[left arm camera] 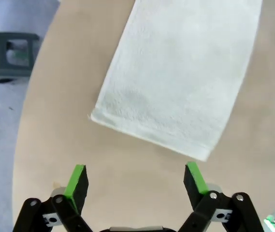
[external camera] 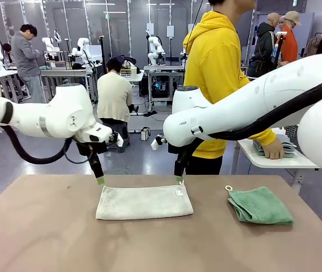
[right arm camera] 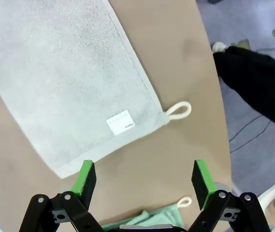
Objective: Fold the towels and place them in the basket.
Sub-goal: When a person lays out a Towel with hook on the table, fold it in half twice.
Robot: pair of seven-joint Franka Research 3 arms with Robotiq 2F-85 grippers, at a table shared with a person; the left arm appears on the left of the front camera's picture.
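A cream towel (external camera: 144, 202) lies folded in a long strip at the middle of the table. My left gripper (external camera: 101, 181) hovers open just above its far left corner. My right gripper (external camera: 180, 179) stands open over its far right corner. The left wrist view has the cream towel (left arm camera: 180, 77) ahead of my open left gripper (left arm camera: 136, 182). In the right wrist view the cream towel (right arm camera: 69, 82), with a white label and loop, lies beyond my open right gripper (right arm camera: 144, 180). A mint green towel (external camera: 260, 205) sits folded at the right; its edge (right arm camera: 142, 217) peeks in low. The basket is out of view.
A person in a yellow hoodie (external camera: 220, 62) stands at the table's far side, one hand (external camera: 274, 150) on a small white side table (external camera: 271, 161). The brown table (external camera: 47, 232) has bare room at the left and front.
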